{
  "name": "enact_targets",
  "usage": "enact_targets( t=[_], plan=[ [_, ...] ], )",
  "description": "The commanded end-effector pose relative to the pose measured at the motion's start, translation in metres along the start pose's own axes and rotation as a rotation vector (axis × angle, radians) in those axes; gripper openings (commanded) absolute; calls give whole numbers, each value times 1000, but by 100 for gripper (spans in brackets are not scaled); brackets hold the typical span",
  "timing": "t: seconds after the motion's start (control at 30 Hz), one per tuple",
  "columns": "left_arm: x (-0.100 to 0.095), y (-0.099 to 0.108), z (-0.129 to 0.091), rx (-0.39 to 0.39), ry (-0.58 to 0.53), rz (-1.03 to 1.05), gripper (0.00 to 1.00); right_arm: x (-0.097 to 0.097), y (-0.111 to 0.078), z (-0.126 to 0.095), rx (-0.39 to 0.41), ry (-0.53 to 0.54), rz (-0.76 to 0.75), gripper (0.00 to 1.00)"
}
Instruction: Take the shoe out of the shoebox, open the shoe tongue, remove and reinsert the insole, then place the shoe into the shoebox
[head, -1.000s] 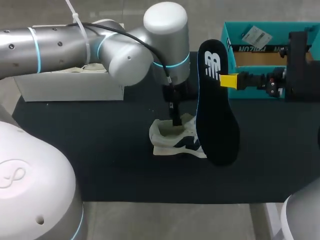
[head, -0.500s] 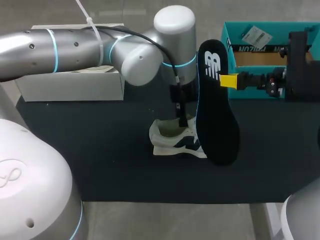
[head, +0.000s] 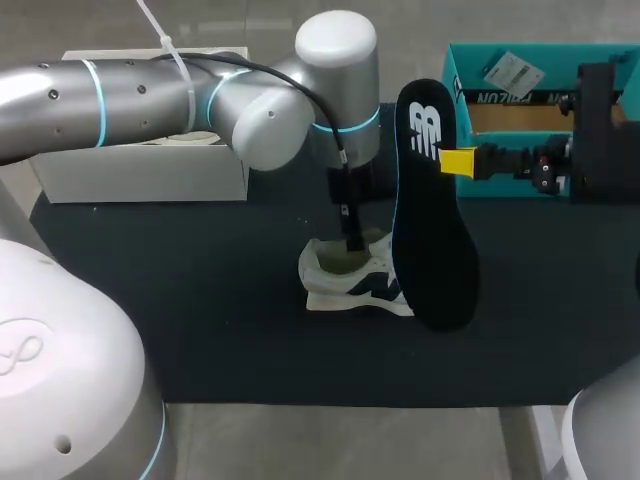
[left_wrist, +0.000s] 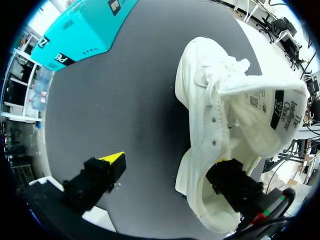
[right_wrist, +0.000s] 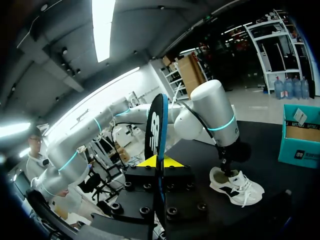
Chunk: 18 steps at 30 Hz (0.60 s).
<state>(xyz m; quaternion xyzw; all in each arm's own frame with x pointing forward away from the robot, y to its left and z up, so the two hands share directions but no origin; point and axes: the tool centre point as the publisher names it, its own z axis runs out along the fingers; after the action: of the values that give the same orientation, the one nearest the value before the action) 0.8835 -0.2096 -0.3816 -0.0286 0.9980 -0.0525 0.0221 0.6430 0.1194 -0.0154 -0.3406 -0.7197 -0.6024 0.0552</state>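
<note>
The white shoe (head: 345, 280) sits on its sole on the dark mat, its tongue pulled wide in the left wrist view. My left gripper (head: 352, 238) stands open over its heel end. In the left wrist view the left gripper (left_wrist: 167, 162) straddles the shoe's (left_wrist: 220, 115) side wall, with one finger inside the opening and the other outside on the mat. The black insole (head: 432, 210) hangs upright above the shoe's toe end, with my right gripper (head: 457, 161) shut on its upper edge. The right wrist view shows the insole (right_wrist: 156, 135) edge-on between the right gripper's (right_wrist: 159, 161) yellow tips.
The teal shoebox (head: 470, 62) stands open at the back right, behind my right arm. A white box lid (head: 140, 175) sits at the back left. The dark mat (head: 200, 320) has bare room in front of the shoe and to its left.
My left arm swung a little to the right and came back to where it was a second ago. The shoe, the insole and my right arm have not moved.
</note>
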Motion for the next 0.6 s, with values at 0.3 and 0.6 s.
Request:
enact_targets(
  t=[0.3, 0.6],
  plan=[
    [3, -28, 5, 12, 21, 72, 55, 0, 0, 3, 0, -2, 2, 0],
    [22, -28, 7, 36, 61, 112, 16, 0, 0, 3, 0, -2, 2, 0]
  ],
)
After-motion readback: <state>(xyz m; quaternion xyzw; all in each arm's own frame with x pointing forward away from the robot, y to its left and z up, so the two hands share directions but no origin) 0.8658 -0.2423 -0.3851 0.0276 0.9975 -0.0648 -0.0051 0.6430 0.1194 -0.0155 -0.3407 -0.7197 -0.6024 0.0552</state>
